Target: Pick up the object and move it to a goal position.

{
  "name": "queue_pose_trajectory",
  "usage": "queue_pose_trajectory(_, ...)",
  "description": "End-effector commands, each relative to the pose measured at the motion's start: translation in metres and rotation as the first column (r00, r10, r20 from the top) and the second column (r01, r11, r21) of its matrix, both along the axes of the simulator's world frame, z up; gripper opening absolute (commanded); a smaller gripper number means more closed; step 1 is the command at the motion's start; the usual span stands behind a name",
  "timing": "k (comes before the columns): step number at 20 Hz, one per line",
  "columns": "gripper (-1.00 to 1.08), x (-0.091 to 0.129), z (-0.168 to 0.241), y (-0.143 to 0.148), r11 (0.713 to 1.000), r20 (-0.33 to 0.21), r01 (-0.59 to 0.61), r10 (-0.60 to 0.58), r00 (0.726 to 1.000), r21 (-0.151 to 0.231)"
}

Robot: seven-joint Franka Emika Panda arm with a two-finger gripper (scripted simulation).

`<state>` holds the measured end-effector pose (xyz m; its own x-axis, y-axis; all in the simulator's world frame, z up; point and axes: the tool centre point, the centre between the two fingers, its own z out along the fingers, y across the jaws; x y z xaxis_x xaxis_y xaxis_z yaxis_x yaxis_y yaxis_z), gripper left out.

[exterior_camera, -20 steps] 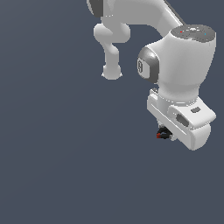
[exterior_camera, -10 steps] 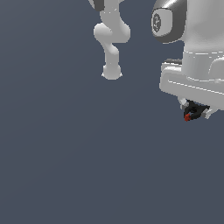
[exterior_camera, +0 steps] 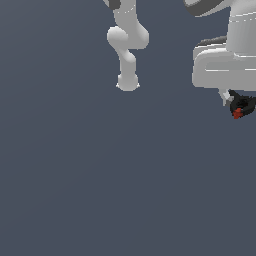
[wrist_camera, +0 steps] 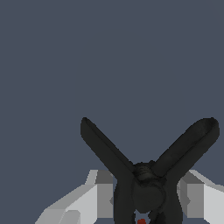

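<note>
Now claw (exterior_camera: 238,106) further toward exterior view's right than a second ago, nearly leaving frame, clamped on black clamp (exterior_camera: 240,107) (red spot showing). Wrist view: prongs (wrist_camera: 148,162) splayed between fingers (wrist_camera: 87,197). Carry underway, goal unseen.

One arm (exterior_camera: 127,45) is counted, white, with one gripper (exterior_camera: 235,102) at its end. Two pale fingers (wrist_camera: 94,197) are counted in the wrist view, one on either side of the jaws' gap. One black clamp (wrist_camera: 146,175) is seen between the jaws. Two splayed prongs (wrist_camera: 103,146) are counted on it, reaching out beyond the jaws. One red spot (exterior_camera: 237,114) is noted on the clamp.
</note>
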<state>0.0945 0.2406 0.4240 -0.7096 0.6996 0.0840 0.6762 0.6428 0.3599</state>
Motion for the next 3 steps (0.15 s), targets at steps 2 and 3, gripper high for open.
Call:
queue_pose_trajectory(2,-1.00,-0.0016,0.0068,0.0015,1.000,0.005,-0.017,0.017,1.000,0.004)
queue_pose_trajectory(3,-1.00,-0.0017,0.0071,0.0016,1.000,0.005,-0.018,0.018,1.000,0.004)
